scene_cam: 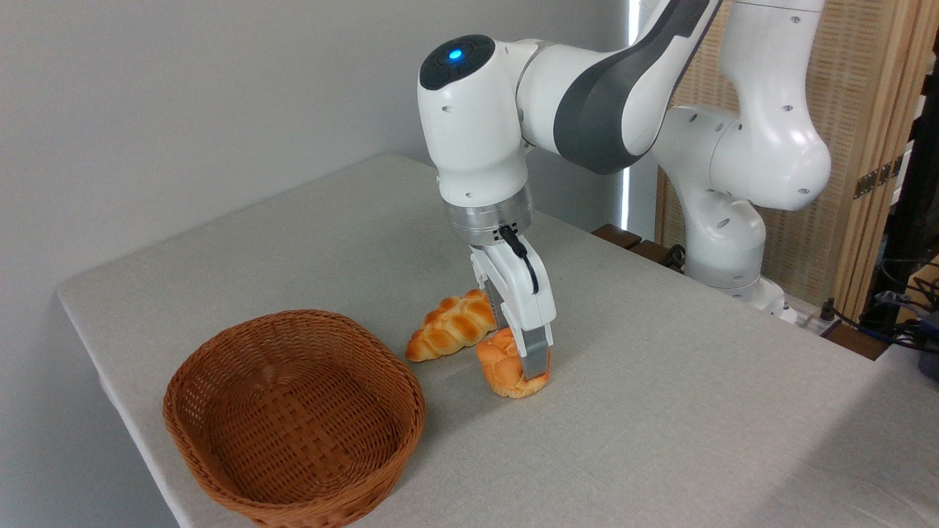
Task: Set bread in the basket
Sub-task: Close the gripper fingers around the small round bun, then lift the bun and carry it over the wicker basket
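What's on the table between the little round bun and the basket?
Nothing. In the camera view, only bare table cloth separates the bun from the basket. The braided loaf lies further back, off that stretch. The gripper is down around the bun.

- Behind me runs a plain wall (pixel 183 95), pale grey, evenly lit and bare.
- My table (pixel 660 411) wears a light grey cloth; its far corner sits near the wall, its left corner juts toward the picture's left edge.
- A thin bright strip (pixel 626 110) of light stands upright past the table's far edge, like a gap at a window.
- To the right of it I see a woven screen (pixel 858 88) in a light wooden frame, with a metal hinge (pixel 878 176) on one post.
- Dark cables (pixel 902 308) lie tangled at the right edge, low down.
- A dark upright post (pixel 926 147) stands at the far right.
- Soft shadow falls over the cloth at the lower right corner.
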